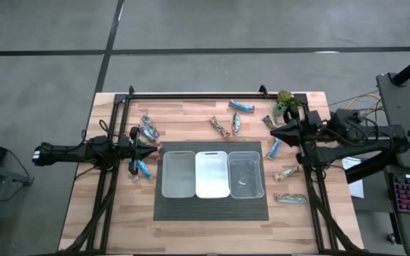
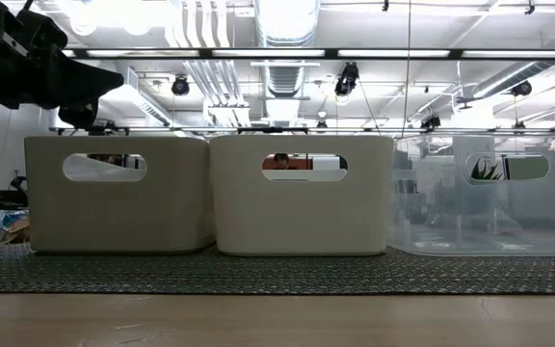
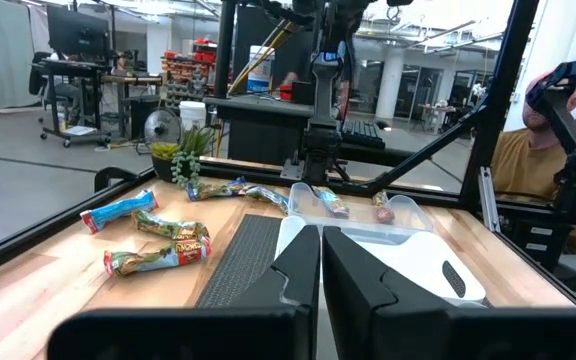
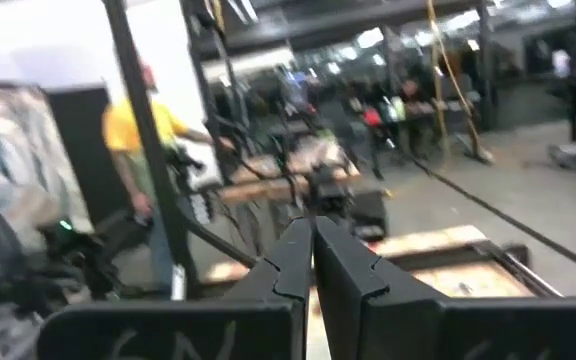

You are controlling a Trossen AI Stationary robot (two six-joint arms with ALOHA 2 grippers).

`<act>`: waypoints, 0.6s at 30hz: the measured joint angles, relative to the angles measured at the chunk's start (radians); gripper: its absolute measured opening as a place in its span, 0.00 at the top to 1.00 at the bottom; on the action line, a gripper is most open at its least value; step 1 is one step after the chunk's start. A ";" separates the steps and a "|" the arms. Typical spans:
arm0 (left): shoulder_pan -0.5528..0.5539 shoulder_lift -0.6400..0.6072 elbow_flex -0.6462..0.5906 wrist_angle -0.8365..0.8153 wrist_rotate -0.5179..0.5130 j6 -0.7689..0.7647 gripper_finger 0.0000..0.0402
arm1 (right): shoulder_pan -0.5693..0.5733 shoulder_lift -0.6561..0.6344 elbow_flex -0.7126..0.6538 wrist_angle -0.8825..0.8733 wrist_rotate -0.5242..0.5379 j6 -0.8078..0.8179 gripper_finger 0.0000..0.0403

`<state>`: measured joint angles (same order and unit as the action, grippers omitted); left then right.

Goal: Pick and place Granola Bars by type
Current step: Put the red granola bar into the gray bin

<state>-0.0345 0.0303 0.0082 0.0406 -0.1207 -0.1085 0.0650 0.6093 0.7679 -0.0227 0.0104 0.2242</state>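
Observation:
Granola bars lie scattered on the wooden table around three bins. A few lie at the left (image 1: 148, 131), several at the far middle (image 1: 228, 124) and several at the right (image 1: 283, 173). My left gripper (image 1: 152, 151) hangs shut and level just left of the bins, with nothing between its fingers (image 3: 320, 255). It shows dark at the upper left of the low view (image 2: 104, 82). My right gripper (image 1: 273, 132) is also shut and holds nothing. It points toward the table's left, raised above the bars at the right. Its wrist view (image 4: 313, 245) looks over the table into the room.
Two white bins (image 1: 178, 173) (image 1: 212, 173) and a clear bin (image 1: 245, 174) stand side by side on a dark mat (image 1: 212, 208) at the table's middle. A green plant (image 1: 285, 104) stands at the far right. A black frame rail (image 1: 198, 94) runs along the far edge. People show in the room beyond (image 4: 140, 150).

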 joint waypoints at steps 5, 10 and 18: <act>0.000 0.000 0.000 0.000 0.000 0.000 1.00 | -0.001 0.055 0.134 -0.233 0.049 -0.036 0.98; 0.000 0.000 0.000 0.000 0.000 0.000 1.00 | -0.001 0.096 0.250 -0.415 0.071 -0.017 0.98; 0.000 0.000 0.000 0.000 0.000 0.000 1.00 | 0.000 0.167 0.380 -0.531 0.103 -0.013 0.98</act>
<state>-0.0345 0.0306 0.0080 0.0406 -0.1207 -0.1089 0.0647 0.7765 1.1474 -0.5533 0.1131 0.2109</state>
